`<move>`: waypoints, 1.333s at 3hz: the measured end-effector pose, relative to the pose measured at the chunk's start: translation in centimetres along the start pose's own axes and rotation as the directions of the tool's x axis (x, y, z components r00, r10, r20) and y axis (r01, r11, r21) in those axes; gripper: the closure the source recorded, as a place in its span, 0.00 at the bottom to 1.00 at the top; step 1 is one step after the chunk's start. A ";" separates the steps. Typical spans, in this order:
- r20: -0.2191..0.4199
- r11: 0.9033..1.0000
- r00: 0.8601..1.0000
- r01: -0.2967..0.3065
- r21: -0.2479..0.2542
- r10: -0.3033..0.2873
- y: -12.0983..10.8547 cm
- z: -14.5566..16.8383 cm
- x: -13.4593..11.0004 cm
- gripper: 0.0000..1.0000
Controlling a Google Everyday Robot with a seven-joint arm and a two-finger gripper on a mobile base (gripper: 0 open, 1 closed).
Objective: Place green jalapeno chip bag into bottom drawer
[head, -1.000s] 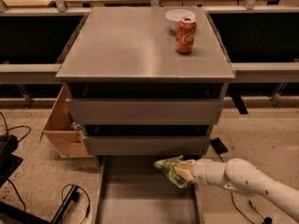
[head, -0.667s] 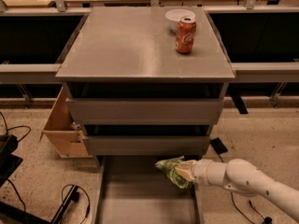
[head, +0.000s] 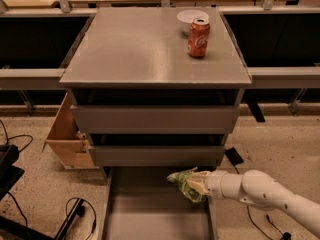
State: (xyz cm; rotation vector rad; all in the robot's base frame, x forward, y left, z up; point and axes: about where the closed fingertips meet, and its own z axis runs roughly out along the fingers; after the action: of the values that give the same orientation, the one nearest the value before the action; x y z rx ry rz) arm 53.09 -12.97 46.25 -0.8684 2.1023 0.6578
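Over the right side of the bottom drawer [head: 145, 219], close to its back end and just below the flat drawer fronts: my claw [head: 196, 185], reaching in from the right on the white arm [head: 260, 191].

Camera view, notes:
- Claw opening at the green jalapeno chip bag [head: 181, 180]. The pale fingers are letting go of its right end.
- Bag sticks out to the left of the fingertips, crumpled and shiny, with its free end pointing toward the middle of the drawer.
- Bag sits inside the line of the right rail, over the grey floor. Cannot tell whether its underside touches the floor.
- Bottom drawer pulled out toward the camera, floor bare grey.
- Middle drawer front [head: 155, 155] right behind the bag, upper drawer front [head: 155, 119] above that.
- Cabinet top [head: 125, 49] carries a red soda can [head: 198, 38], upright near the back right corner, with a white bowl [head: 189, 17] just behind it.
- Wooden box [head: 67, 139] on the floor at the cabinet's left side.
- Black cables [head: 75, 209] on the speckled floor, lower left.
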 end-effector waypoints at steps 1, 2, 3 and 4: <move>0.000 1.000 1.000 0.000 0.000 0.000 0.0 0.0 0.0 0.04; -0.002 1.000 1.000 0.006 0.003 -0.006 0.2 -0.2 -0.4 0.00; -0.016 0.999 0.999 0.039 0.022 -0.039 1.3 -1.3 -2.4 0.00; -0.076 0.997 0.995 0.068 0.030 -0.065 4.5 -2.9 -4.7 0.00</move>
State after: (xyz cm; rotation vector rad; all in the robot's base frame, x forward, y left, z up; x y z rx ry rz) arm 50.73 -10.31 52.43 -0.9539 2.1345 0.5630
